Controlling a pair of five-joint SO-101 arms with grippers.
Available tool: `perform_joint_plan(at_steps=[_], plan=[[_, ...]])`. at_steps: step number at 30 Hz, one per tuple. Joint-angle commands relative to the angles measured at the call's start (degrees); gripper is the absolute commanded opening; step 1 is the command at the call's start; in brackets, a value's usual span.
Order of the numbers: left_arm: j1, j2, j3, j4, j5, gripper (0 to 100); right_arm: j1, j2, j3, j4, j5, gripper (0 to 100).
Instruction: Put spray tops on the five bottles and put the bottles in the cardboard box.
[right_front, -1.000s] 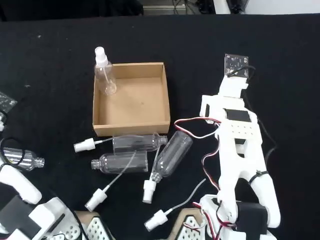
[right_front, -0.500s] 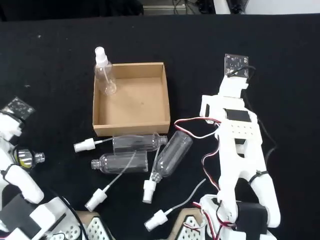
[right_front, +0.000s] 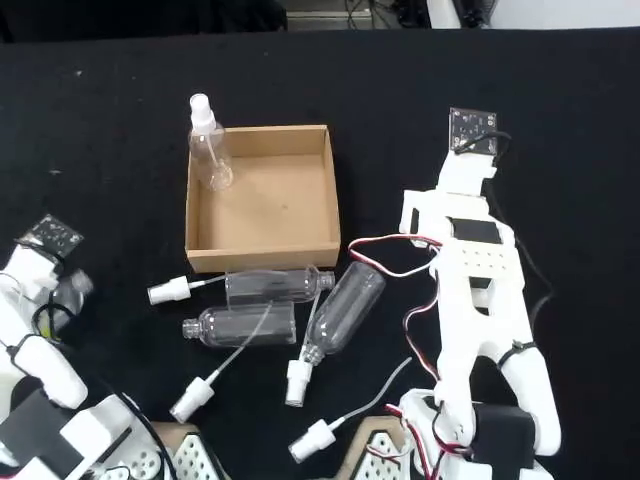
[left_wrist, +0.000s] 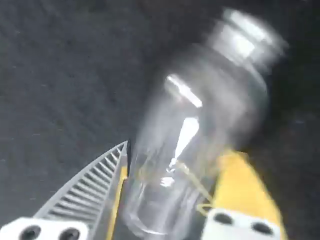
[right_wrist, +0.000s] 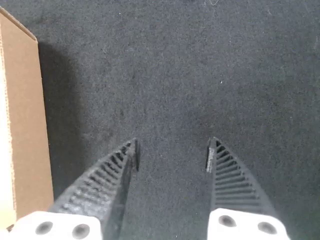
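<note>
1. Broadly, a black cloth-covered table (right_front: 100, 120) spreads under everything.
2. The white right arm (right_front: 480, 300) lies stretched along the table's right side; the right gripper (right_wrist: 172, 150) has its jaws partly open with nothing between them, over bare cloth just beside the box's wall.
3. A square brown cardboard box (right_front: 262, 252) sits open-topped mid-table; a clear capped bottle (right_front: 208, 150) with a white spray top stands upright at its far left corner.
4. Three clear plastic bottles (right_front: 275, 285) (right_front: 245, 325) (right_front: 345, 305) lie on their sides just in front of the box, close together.
5. At the table's left edge, the left gripper (left_wrist: 180, 150) clamps a clear uncapped bottle (left_wrist: 200, 125) by its body; the threaded neck points away from the fingers.
6. White loose spray tops (right_front: 168, 291) (right_front: 190, 400) (right_front: 313, 438) with thin tubes lie among and in front of the lying bottles.
</note>
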Motion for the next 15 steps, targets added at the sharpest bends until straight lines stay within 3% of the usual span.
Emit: perform_joint_plan(at_steps=[1, 6, 10, 15], plan=[[-1.0, -4.0, -1.9, 6.2, -15.9, 13, 1.1, -2.4, -3.0, -1.5, 0.1, 19.8], [-1.3, -11.7, -4.2, 17.0, -6.2, 13, 1.1, -2.4, -3.0, -1.5, 0.1, 19.8], [-1.8, -17.1, -0.9, 18.2, -1.4, 15, 1.1, -2.4, -3.0, -1.5, 0.1, 19.8], [-10.4, -22.9, 3.5, 18.1, -0.5, 28, 1.1, -2.4, -3.0, -1.4, 0.1, 19.8]])
